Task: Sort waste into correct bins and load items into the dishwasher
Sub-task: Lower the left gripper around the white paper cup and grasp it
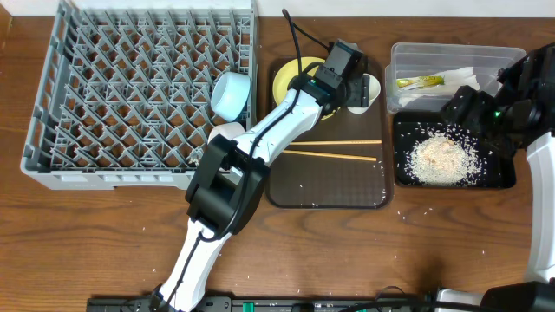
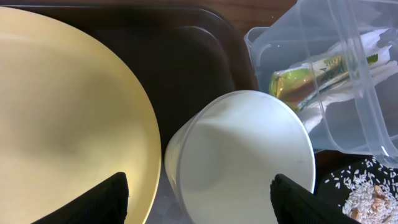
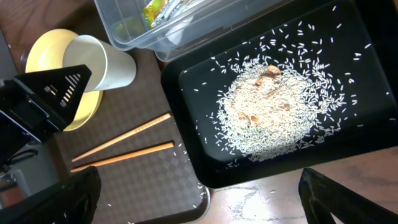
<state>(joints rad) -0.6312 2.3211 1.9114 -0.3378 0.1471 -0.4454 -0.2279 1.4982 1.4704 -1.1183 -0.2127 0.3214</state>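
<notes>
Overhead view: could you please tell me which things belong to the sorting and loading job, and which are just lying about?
Job in hand: grey dish rack, light blue bowl, yellow plate, white cup, chopsticks, clear tub, black tray, snack wrapper, napkins, rice scraps.

Lying about: brown serving tray, black cable.

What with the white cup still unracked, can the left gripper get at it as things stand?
Probably yes. The left gripper is open right at the white cup, one finger over its mouth and the other outside it over the yellow plate, nothing between. The yellow plate sits close beside it.
</notes>
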